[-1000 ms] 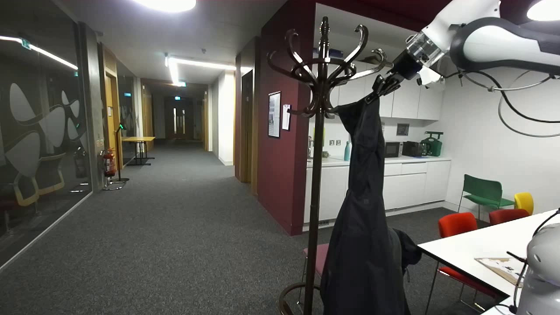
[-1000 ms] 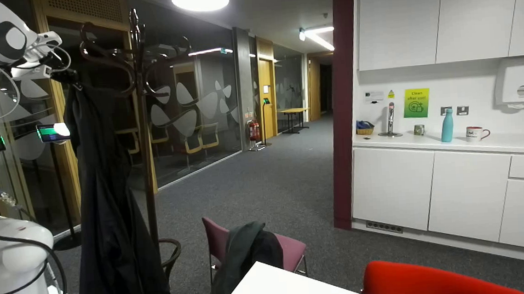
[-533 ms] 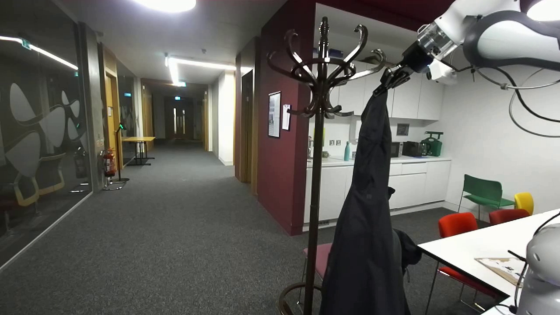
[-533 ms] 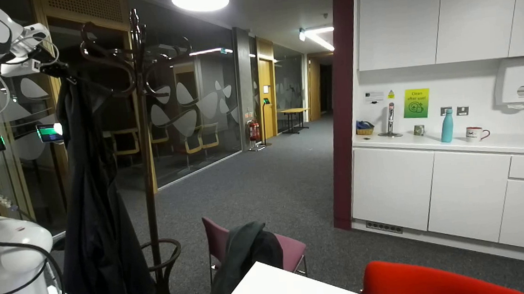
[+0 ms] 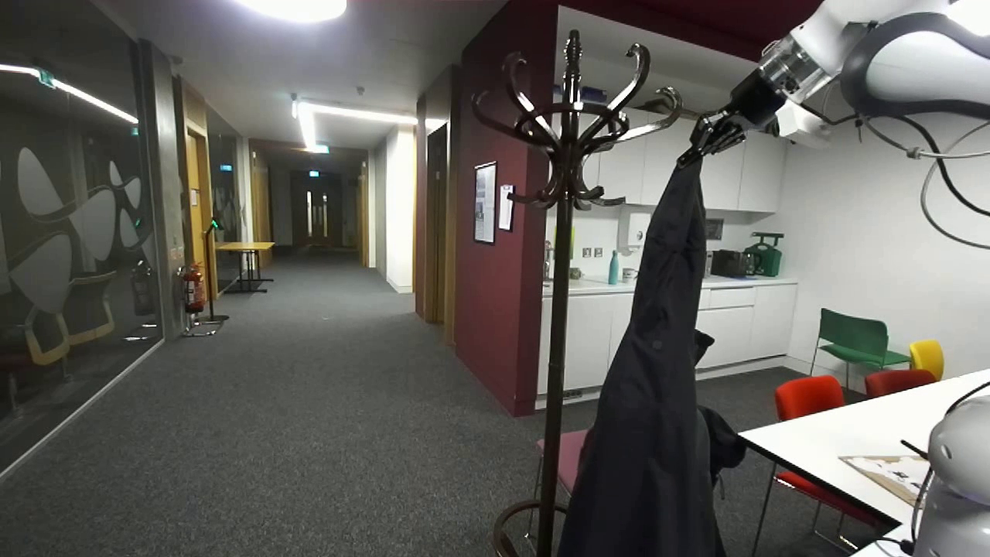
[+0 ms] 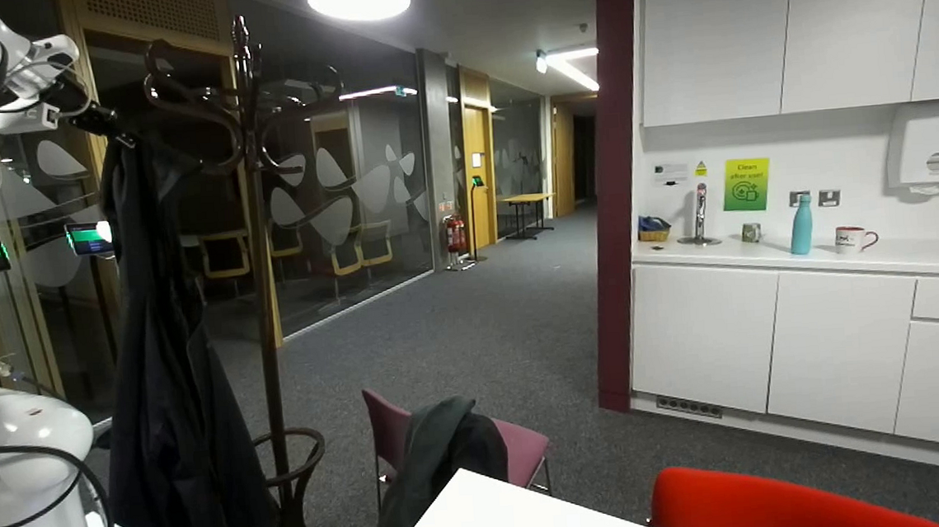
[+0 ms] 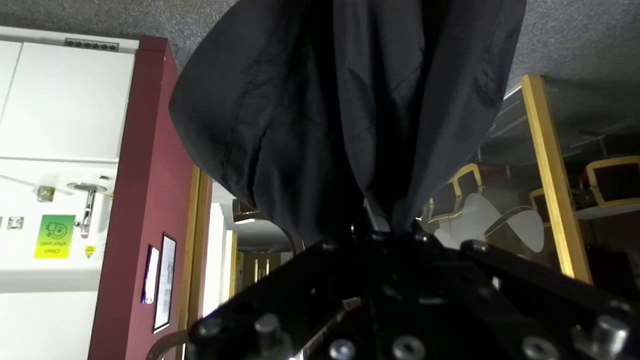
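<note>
Because the jaws are pinched tight on its top, the dark coat (image 5: 653,371) hangs down from the gripper (image 5: 688,160). It lies right below the jaws, and its long way runs up and down: thin and pointy at the grip, then wider and wider toward the bottom. The wrist view is upside down, so there the folds seem to go up from the jaws.

The main thing to look at is how the coat and the coat stand (image 5: 556,333) sit side by side. In both exterior views the stand's pole is upright next to the coat, and the pinched top (image 5: 684,184) looks about as high as the curly hooks (image 5: 571,147). Some room shows between that top and the hooks in an exterior view. Lower down, the wide part of the coat is closer to the pole, and I cannot tell if they touch.

Only one arm (image 5: 913,66) is here, and it reaches in from the side away from the stand, so the gripper is the part of it nearest the hooks. Farther off, some other dark cloth (image 6: 437,448) shows in front of a pink chair (image 6: 522,450), near a corner of a white table (image 6: 504,526).
</note>
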`<state>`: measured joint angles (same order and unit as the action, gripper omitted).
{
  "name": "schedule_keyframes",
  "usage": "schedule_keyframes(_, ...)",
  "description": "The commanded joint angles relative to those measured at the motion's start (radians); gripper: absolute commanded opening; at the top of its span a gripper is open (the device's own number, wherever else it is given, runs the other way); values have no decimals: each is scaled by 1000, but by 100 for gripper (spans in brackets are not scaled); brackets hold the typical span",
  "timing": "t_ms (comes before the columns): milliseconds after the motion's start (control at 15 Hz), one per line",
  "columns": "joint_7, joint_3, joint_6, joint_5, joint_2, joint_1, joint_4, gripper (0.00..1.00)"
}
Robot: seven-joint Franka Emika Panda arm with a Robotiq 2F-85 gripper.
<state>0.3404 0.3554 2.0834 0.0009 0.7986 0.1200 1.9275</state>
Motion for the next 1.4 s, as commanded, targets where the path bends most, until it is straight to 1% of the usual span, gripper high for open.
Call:
schedule_keyframes(0,-5,1,-1,12,-2,-7,4,2)
schedule_keyframes(333,-10,-6,0,12,-9,-3,14,0)
schedule_keyframes(533,-6,-29,-4,8,13,-12,72,0)
schedule_keyframes(800,13,-63,-41,4,51,-36,127,0)
schedule_keyframes(1067,22,-87,-73,4,87,-60,157,0)
schedule_keyframes(1333,34,-119,-122,-6,164,-95,196,0)
